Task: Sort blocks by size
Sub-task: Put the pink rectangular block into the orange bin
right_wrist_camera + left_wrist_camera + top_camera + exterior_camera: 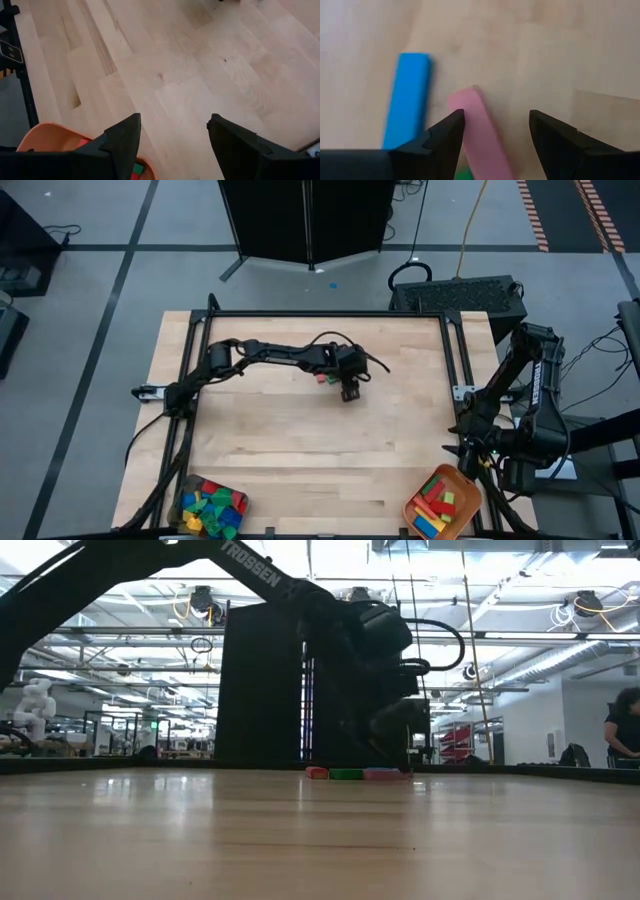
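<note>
In the high view the left end effector (349, 391) covers most of the loose blocks beneath it; we see only slivers of red (322, 378) and green at its edge. In the left wrist view the blue block (409, 97) and pink block (481, 131) are blurred and run behind the fingers (447, 137), and the green block (463, 174) is cut by the picture's edge. The low view shows the blocks too small to count. In the right wrist view the orange tray (47, 134) is largely hidden behind the right end effector (172, 137).
</note>
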### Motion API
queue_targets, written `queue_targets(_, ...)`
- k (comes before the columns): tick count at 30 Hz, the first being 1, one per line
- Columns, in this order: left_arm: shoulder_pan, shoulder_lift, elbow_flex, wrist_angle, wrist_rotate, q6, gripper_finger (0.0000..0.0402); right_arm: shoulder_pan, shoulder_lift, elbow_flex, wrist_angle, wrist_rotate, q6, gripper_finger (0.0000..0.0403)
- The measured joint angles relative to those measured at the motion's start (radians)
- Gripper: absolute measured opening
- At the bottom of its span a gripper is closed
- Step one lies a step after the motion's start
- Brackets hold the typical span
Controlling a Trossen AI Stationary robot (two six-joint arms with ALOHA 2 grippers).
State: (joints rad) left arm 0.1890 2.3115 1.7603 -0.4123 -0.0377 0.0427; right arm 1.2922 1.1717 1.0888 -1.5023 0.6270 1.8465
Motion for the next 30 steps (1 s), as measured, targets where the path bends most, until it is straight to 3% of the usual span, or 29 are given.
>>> queue_targets(4,-0.002,-0.001,-0.001,-0.005,-0.116,-0.023,0.0225,0.000,0.000,0.000,0.000,0.000,0.000,0.0224)
queue_targets(9,-0.012,-0.002,-0.001,-0.003,-0.152,-0.091,0.0225,0.000,0.000,0.000,0.000,0.000,0.000,0.0224)
queue_targets(16,-0.066,-0.020,-0.012,-0.005,-0.327,-0.189,0.0225,0.000,0.000,0.000,-0.019,0.000,0.000,0.0224)
queue_targets(25,-0.088,-0.027,-0.181,0.143,-0.324,-0.322,0.0222,0.000,0.000,0.000,-0.021,0.001,-0.001,0.0224)
queue_targets(30,-0.087,-0.025,-0.186,0.131,-0.292,-0.341,0.0151,0.000,0.000,0.000,-0.022,0.005,0.000,0.0224)
